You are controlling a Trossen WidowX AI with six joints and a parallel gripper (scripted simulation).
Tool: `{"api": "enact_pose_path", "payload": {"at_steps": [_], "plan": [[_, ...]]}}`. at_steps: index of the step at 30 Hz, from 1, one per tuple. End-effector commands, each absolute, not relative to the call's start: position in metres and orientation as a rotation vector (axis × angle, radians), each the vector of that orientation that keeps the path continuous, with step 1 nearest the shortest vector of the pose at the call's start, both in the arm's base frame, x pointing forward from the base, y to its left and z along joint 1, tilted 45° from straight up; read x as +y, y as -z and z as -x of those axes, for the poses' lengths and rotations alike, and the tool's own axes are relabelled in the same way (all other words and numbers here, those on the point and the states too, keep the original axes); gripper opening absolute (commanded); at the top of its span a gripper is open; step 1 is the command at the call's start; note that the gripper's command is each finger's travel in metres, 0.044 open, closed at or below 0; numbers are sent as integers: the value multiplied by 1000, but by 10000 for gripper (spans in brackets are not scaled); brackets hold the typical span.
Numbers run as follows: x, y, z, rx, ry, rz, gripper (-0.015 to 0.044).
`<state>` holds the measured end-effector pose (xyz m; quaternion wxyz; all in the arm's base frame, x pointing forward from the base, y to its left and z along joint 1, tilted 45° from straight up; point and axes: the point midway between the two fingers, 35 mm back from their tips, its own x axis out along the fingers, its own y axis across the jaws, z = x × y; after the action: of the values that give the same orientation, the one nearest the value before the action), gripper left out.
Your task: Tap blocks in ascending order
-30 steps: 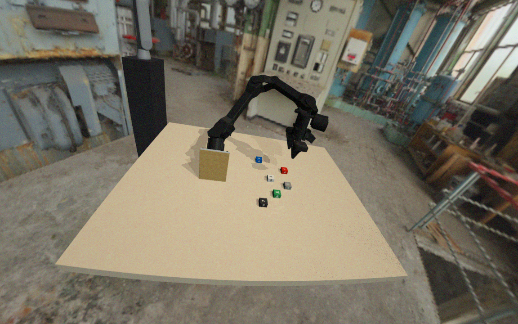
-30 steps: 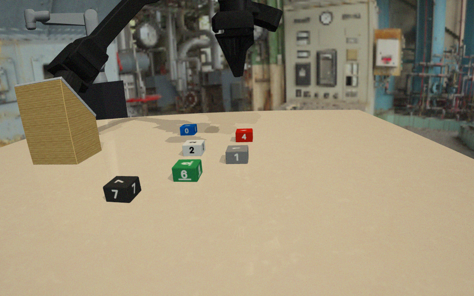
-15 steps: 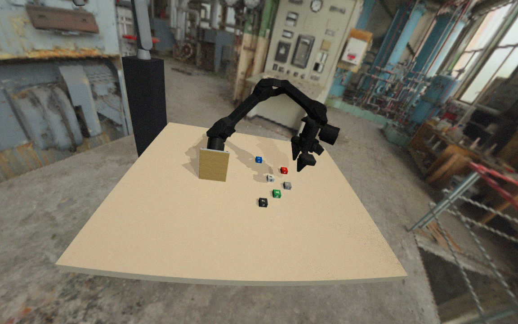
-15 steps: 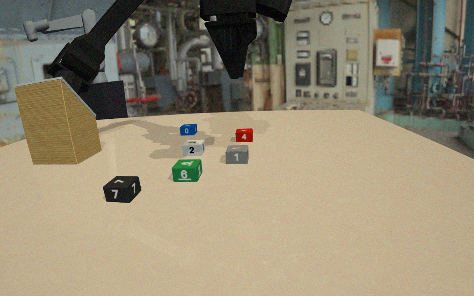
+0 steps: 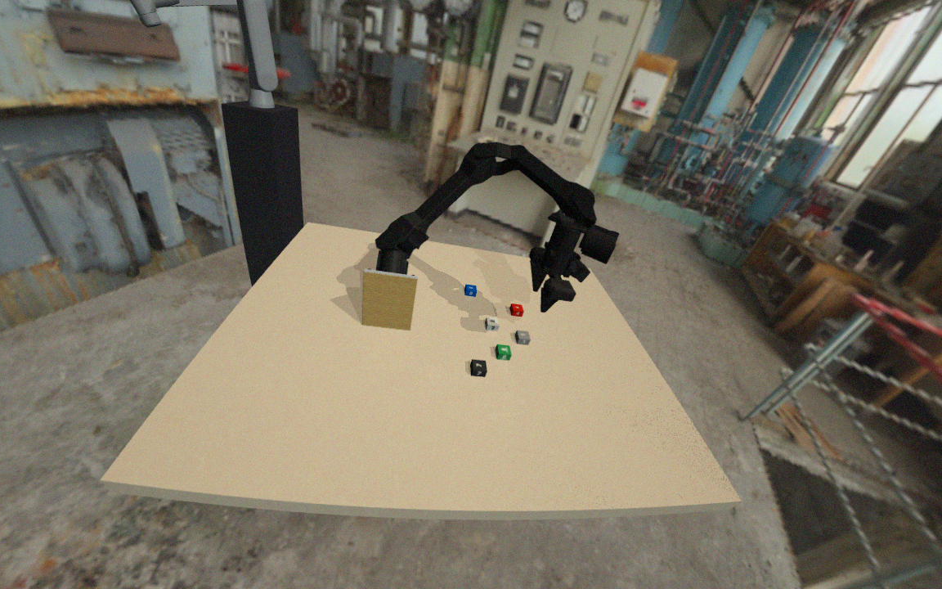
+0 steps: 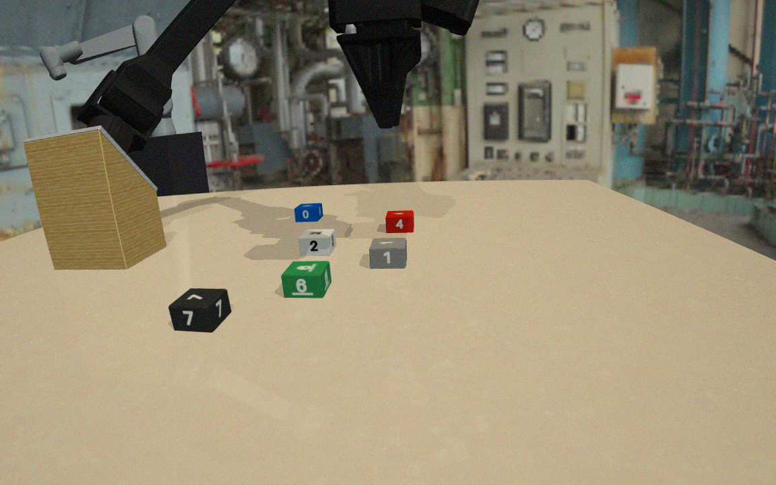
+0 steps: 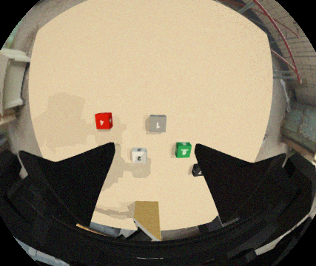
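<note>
My gripper (image 5: pixel 540 298) (image 7: pixel 155 148) is open and empty, high above the table. In the wrist view the white block 2 (image 5: pixel 491 323) (image 6: pixel 316 242) (image 7: pixel 139 156) and the green block 6 (image 5: pixel 503 352) (image 6: pixel 306 279) (image 7: pixel 183 150) show between the fingertips. The grey block 1 (image 5: pixel 522 337) (image 6: pixel 388 253) (image 7: pixel 158 123) lies beyond them, and the red block 4 (image 5: pixel 517 310) (image 6: pixel 399 221) (image 7: pixel 103 121) is to its left. The black block 7 (image 5: pixel 477 368) (image 6: pixel 199 310) (image 7: pixel 197 170) is partly hidden by the right finger. The blue block 0 (image 5: pixel 470 290) (image 6: pixel 307 213) is hidden in the wrist view.
A wood-sided box with a slanted top (image 5: pixel 388 301) (image 6: pixel 80 205) (image 7: pixel 148 216) stands on the table (image 5: pixel 387 439) (image 6: pixel 439 374) (image 7: pixel 150 55) by the arm's base. A dark pedestal (image 5: pixel 263 182) with a grey arm stands behind the table's back left corner.
</note>
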<state>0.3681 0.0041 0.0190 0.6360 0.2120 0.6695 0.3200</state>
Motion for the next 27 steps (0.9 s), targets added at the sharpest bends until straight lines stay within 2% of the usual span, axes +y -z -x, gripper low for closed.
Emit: {"api": "enact_pose_path", "payload": {"at_steps": [1,18,23,27], "plan": [[8,-24,-364,1537,-726,-484,400],[98,-132,-219,1540,-731,-490,400],[100,-134,-212,1538,-735,-489,400],[123,-109,-212,1537,-730,-484,295]]}}
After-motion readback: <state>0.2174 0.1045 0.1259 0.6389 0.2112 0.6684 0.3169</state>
